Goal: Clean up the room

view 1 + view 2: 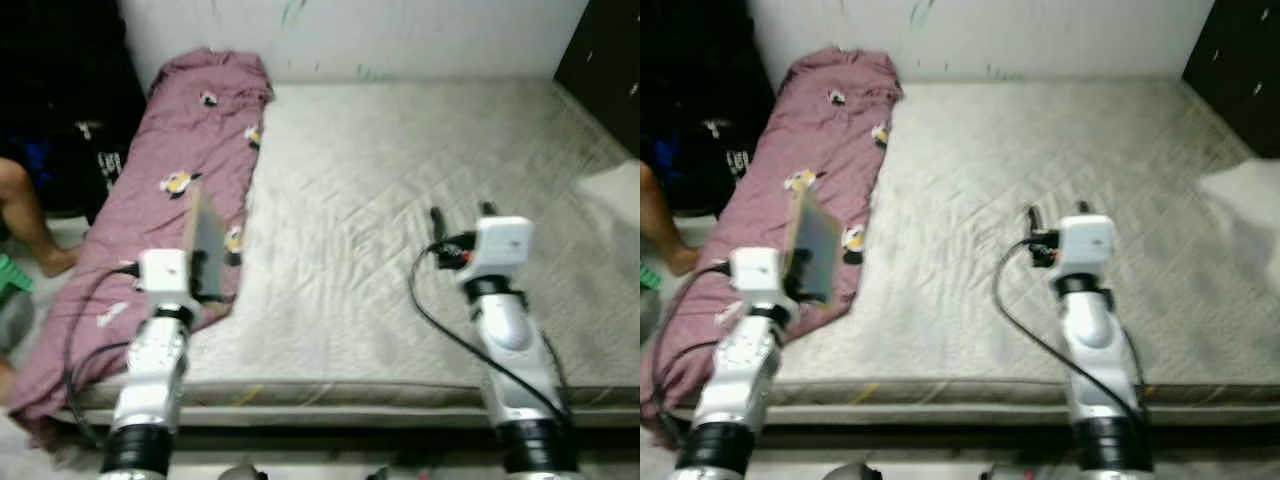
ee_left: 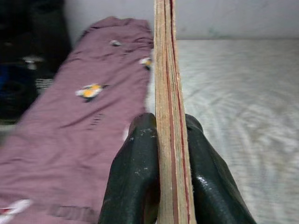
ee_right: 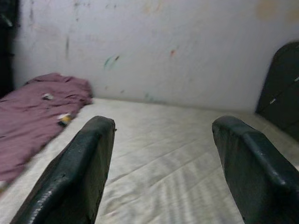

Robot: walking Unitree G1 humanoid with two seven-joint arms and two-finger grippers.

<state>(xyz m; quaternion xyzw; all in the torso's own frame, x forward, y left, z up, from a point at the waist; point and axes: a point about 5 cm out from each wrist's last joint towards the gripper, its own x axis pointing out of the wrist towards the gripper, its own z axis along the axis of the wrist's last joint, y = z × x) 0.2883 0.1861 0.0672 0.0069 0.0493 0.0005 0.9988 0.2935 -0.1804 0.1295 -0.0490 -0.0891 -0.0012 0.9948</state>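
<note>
Board (image 2: 169, 93) (thin, held upright) clamped in the left gripper (image 2: 168, 163) above the maroon blanket (image 1: 170, 200); right gripper (image 3: 163, 158) spread, empty, over the mattress (image 1: 400, 200); carrying underway, a resting place likely comes next.

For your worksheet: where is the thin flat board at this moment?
The board stands on edge, clamped in the left gripper, held above the purple blanket along the left side of the mattress.

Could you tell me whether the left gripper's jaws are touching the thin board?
Touching: the left wrist view shows the left gripper clamped on the thin board.
</note>
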